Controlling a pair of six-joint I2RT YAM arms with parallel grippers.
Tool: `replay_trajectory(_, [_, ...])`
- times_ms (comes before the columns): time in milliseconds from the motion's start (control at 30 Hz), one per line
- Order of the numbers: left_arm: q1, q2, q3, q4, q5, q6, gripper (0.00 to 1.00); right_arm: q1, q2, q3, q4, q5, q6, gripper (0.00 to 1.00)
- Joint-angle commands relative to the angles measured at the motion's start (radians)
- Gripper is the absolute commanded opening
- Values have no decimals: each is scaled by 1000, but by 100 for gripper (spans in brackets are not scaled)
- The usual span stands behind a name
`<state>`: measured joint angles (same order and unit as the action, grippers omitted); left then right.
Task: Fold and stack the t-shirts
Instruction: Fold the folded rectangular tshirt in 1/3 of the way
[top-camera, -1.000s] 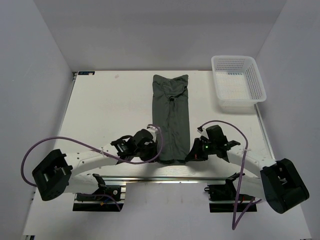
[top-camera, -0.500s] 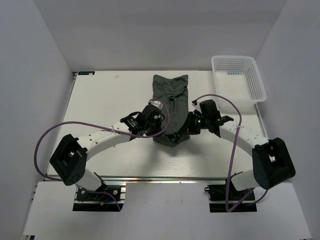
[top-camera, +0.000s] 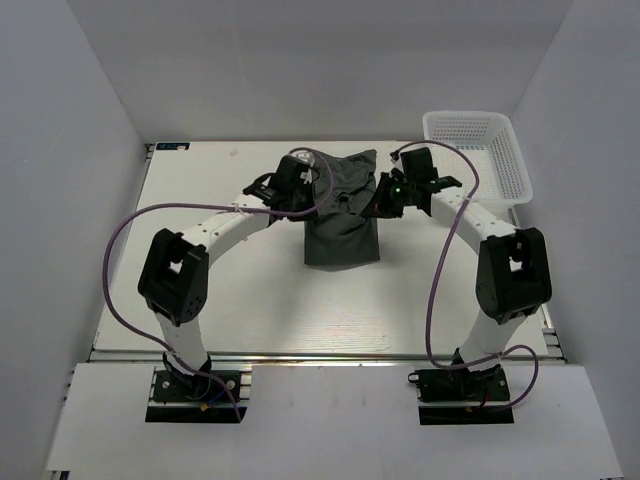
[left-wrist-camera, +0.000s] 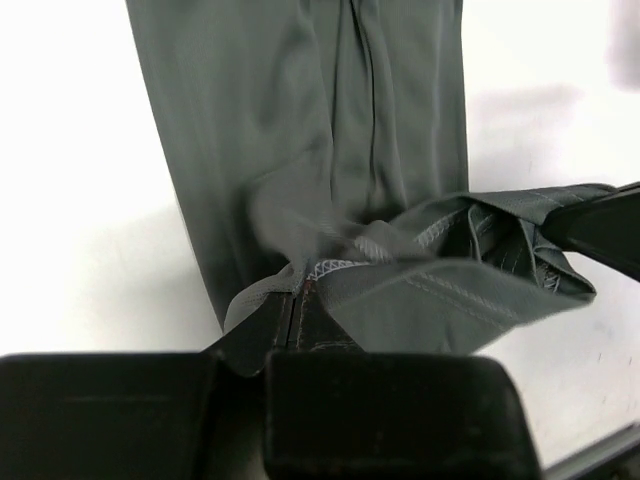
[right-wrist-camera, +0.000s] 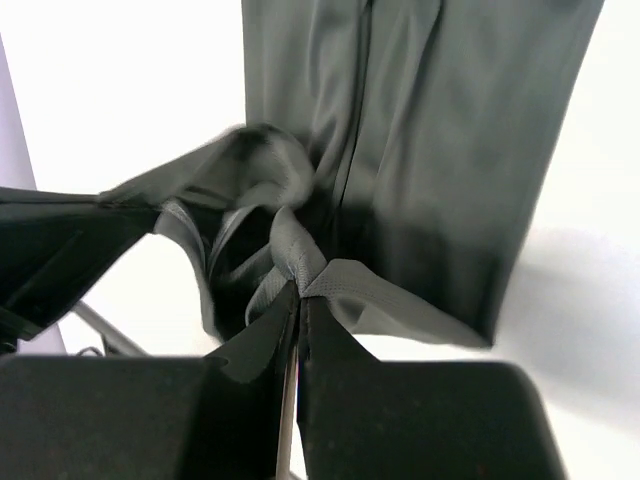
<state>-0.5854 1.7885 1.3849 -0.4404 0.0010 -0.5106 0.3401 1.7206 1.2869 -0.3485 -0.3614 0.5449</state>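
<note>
One dark grey-green t-shirt (top-camera: 342, 228) lies at the back middle of the white table, folded lengthwise into a narrow strip and doubled over on itself. My left gripper (top-camera: 306, 192) is shut on the hem's left corner (left-wrist-camera: 318, 272), carried over the far part of the shirt. My right gripper (top-camera: 372, 198) is shut on the hem's right corner (right-wrist-camera: 300, 265). Both wrist views show the pinched hem hanging above the flat cloth below (left-wrist-camera: 300, 120) (right-wrist-camera: 440, 150). The neck end shows between the arms.
A white plastic mesh basket (top-camera: 495, 165) stands at the back right corner, just right of my right arm. Bare white table (top-camera: 210, 270) stretches to the left and in front of the shirt. Grey walls close in both sides and the back.
Both grippers have carried the shirt's near hem from the table's front edge toward the far end, doubling the strip over. The arms now stretch far forward.
</note>
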Motion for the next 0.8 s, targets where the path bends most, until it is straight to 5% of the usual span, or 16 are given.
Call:
replay_trajectory(0, [51, 56, 100, 12, 68, 41, 0, -32, 74, 103, -56, 3, -42, 0])
replay_trajectory(367, [142, 212, 256, 75, 181, 96, 0, -99, 258, 333, -73, -65, -92, 0])
replay_trajectory(767, [160, 368, 408, 75, 257, 142, 0, -133, 350, 390, -38, -60, -68, 0])
